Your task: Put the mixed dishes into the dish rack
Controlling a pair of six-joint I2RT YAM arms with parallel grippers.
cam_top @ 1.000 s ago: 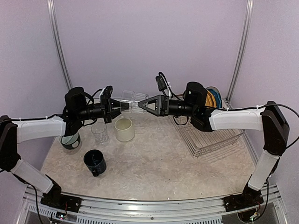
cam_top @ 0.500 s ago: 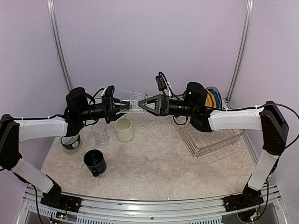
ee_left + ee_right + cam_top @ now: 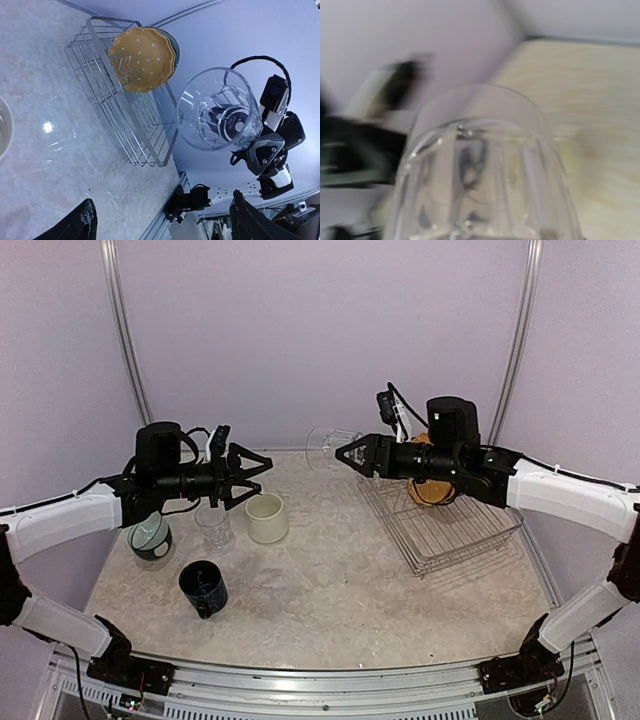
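Right end effector (image 3: 350, 453): I see it holding the glass (image 3: 322, 443) sideways in the air.
Left end effector (image 3: 255, 468): wide, empty.
Rack (image 3: 131, 126): yellow plate (image 3: 142, 59) upright inside.

In the silver wire dish rack (image 3: 445, 535) I see a yellow plate (image 3: 142, 60) with white dots, a blue plate (image 3: 175, 48) behind. Left of the rack: cream mug (image 3: 266, 517), dark blue mug (image 3: 203, 588), grey-teal cup (image 3: 150, 539).
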